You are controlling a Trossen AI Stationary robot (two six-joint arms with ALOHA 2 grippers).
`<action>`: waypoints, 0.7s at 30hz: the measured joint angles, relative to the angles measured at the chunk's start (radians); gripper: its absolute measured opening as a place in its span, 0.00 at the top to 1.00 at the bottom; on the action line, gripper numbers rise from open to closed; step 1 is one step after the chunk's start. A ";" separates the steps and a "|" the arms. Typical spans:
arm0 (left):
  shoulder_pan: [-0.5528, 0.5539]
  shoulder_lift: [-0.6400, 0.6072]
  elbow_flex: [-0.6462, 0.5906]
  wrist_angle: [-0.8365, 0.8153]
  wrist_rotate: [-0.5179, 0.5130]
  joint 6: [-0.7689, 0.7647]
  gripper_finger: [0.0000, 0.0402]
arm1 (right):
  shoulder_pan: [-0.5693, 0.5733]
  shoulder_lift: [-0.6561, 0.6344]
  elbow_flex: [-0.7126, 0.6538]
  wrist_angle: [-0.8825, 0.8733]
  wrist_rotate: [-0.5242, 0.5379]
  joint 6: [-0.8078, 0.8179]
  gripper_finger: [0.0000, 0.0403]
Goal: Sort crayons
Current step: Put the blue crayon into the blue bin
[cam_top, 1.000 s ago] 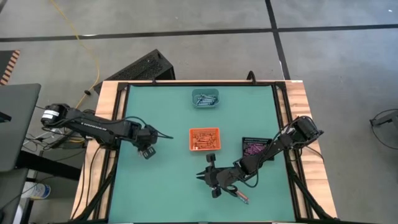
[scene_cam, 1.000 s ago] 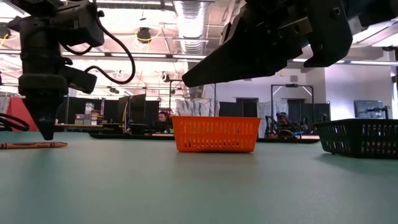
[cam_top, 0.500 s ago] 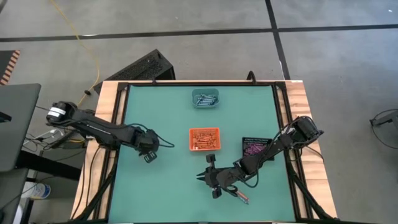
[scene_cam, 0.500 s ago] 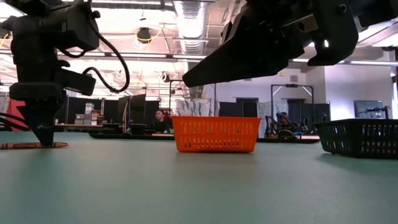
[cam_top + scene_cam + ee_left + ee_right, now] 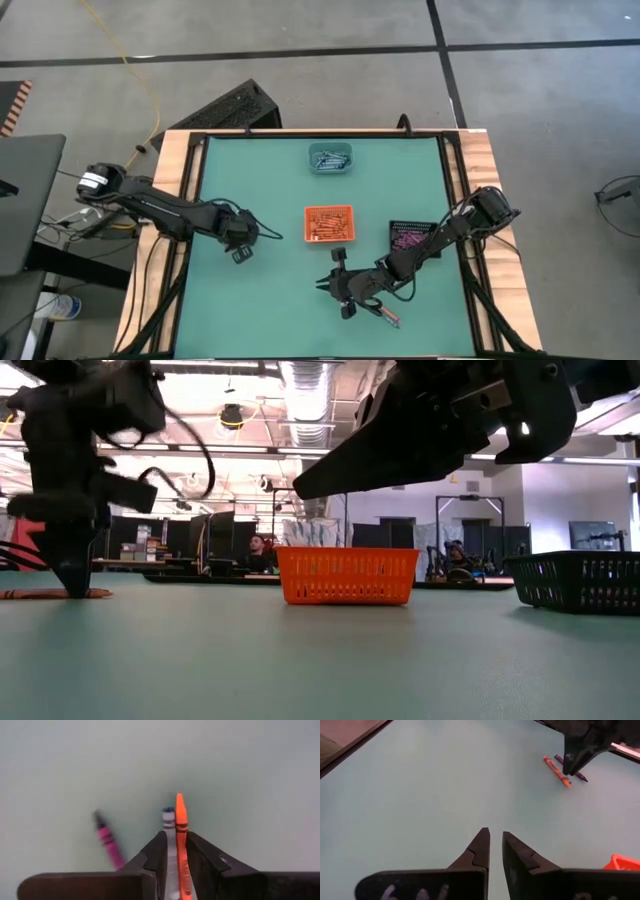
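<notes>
Three crayons lie flat on the green table under my left gripper: an orange crayon, a blue-grey crayon beside it, and a pink crayon off to one side. The gripper points down, its tips at table level. Its fingers stand narrowly open on either side of the orange and blue-grey pair, which fill the gap. My right gripper hovers near the table's middle front, pointing toward the left one. Its fingers are a little apart with nothing between them. My left gripper comes from above, its fingers along the two long sides of the orange and blue-grey pair, which lies on the table. Whether the fingers touch the crayons I cannot tell.
An orange tray of orange crayons stands mid-table, a teal tray at the far edge, and a black tray with pink crayons at the right. Loose crayons lie near the front edge beside my right arm.
My left gripper has shifted slightly toward the table's near edge and sunk until its tips reach table level at the orange crayon. The crayon has stayed where it lay.
</notes>
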 joint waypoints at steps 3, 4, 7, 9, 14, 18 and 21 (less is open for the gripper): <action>0.012 -0.048 0.008 0.008 0.008 0.013 0.86 | 0.000 0.000 0.000 0.000 0.000 0.000 0.88; 0.016 -0.062 0.007 0.002 0.008 0.017 0.86 | 0.000 0.000 0.000 0.000 0.000 0.000 0.88; 0.030 -0.103 0.008 -0.001 0.007 0.018 0.86 | 0.000 0.000 0.000 -0.002 0.000 0.001 0.88; 0.036 -0.123 0.008 -0.005 0.007 0.019 0.86 | 0.000 0.000 0.000 -0.003 0.000 0.001 0.88; 0.021 -0.120 0.004 0.017 0.077 0.006 0.86 | 0.000 0.000 0.000 -0.003 0.000 0.001 0.88; -0.050 -0.074 -0.025 0.130 0.163 -0.004 0.85 | 0.000 0.000 0.000 -0.003 0.000 0.001 0.88; -0.115 -0.030 -0.026 0.213 0.177 -0.014 0.85 | 0.000 0.000 0.000 -0.006 0.000 0.001 0.88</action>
